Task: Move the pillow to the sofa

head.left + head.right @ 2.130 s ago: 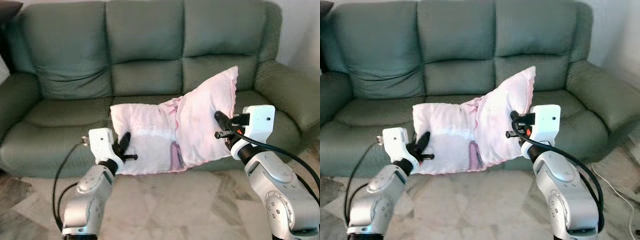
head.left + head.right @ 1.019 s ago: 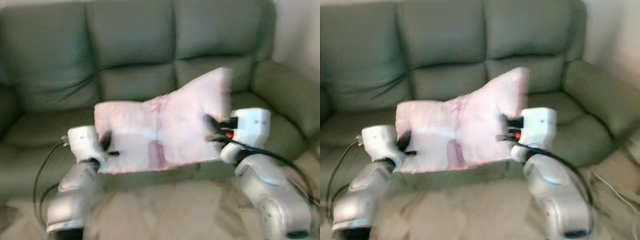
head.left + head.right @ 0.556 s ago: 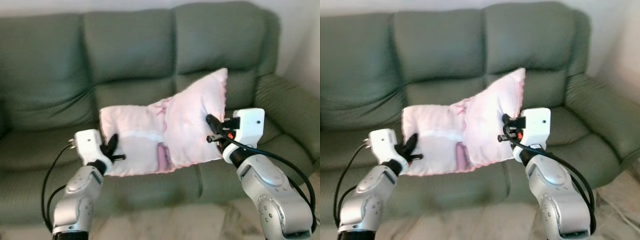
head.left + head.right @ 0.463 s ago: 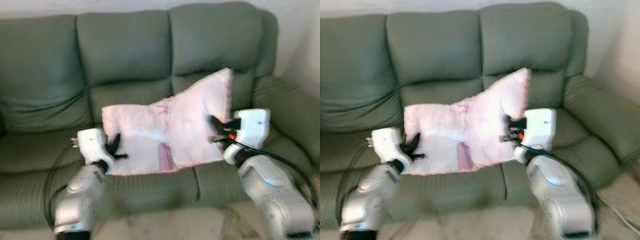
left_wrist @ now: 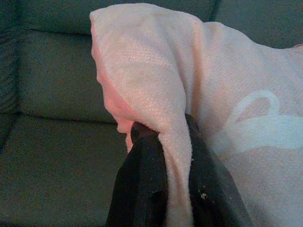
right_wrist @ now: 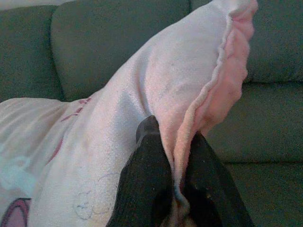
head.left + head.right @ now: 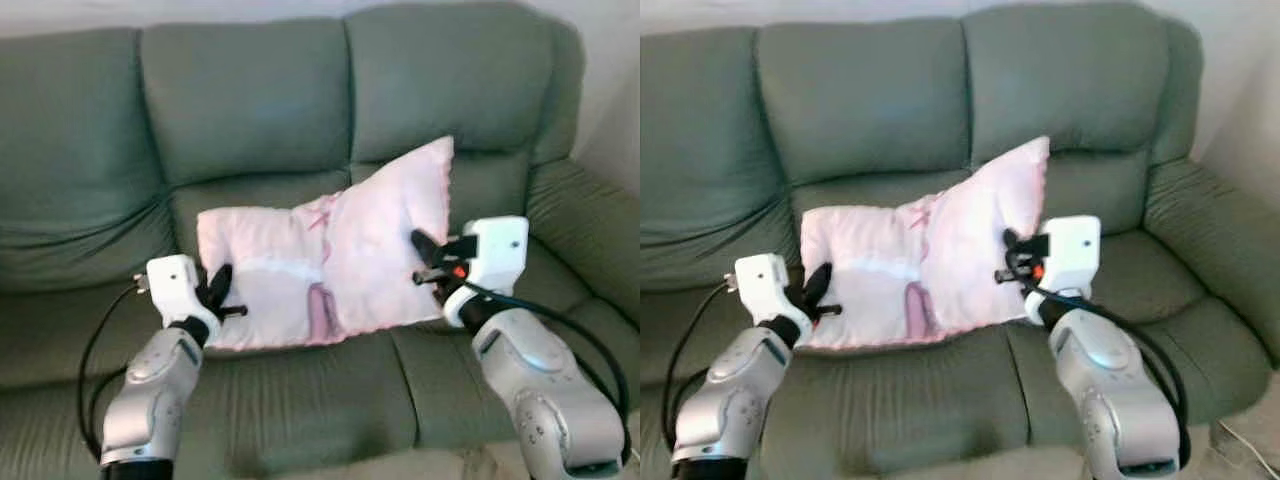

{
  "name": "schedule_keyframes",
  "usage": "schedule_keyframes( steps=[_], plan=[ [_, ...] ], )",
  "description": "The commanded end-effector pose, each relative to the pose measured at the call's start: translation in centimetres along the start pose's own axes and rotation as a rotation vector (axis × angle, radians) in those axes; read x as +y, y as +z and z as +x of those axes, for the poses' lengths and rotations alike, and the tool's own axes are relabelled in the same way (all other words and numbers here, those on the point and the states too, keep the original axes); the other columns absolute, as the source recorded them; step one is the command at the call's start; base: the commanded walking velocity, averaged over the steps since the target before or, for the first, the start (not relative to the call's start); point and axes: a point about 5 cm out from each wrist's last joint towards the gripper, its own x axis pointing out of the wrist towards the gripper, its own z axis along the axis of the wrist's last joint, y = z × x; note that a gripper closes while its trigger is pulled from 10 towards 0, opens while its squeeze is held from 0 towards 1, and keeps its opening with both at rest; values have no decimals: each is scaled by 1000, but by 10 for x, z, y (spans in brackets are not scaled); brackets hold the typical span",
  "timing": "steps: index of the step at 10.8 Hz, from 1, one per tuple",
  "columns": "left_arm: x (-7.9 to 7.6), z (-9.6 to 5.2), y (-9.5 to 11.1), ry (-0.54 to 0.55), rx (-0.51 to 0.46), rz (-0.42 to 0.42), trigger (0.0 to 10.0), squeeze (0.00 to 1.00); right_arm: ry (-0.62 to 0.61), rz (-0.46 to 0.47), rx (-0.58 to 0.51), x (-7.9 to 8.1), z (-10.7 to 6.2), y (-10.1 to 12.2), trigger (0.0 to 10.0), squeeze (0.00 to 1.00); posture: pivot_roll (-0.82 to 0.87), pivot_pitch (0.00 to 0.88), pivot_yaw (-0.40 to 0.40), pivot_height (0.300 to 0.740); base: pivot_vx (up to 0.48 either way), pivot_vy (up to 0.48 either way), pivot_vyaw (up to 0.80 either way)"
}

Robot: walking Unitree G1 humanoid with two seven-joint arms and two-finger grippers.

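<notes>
Since two seconds earlier the camera had closed in on the green three-seat sofa (image 7: 250, 110): the marble floor had almost dropped from view and the seat cushions (image 7: 300, 400) now lay under both arms, a pale wall behind at the right. Pink pillow (image 7: 330, 265) hung in the air in front of the backrest, above the middle seat, its right corner raised; left tool (image 7: 218, 290) was clamped on its lower left edge, right tool (image 7: 425, 258) clamped on its frilled right edge.
</notes>
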Motion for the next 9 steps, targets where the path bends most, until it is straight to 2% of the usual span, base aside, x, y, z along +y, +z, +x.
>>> schedule_keyframes(
  steps=[1,4,9],
  plan=[
    [-7,1,3,-24,-14,6,10000,0,-6,-4,-22,-2,-2,5,10000,0,-262,43,24,740,0,0,0],
    [-1,3,-2,43,16,41,10000,0,-12,-1,-18,-3,-3,4,10000,0,-264,48,23,740,0,0,0],
    [-1,4,-3,39,30,41,10000,0,-19,5,-17,-4,-4,3,10000,0,-266,51,26,740,0,0,0]
  ],
)
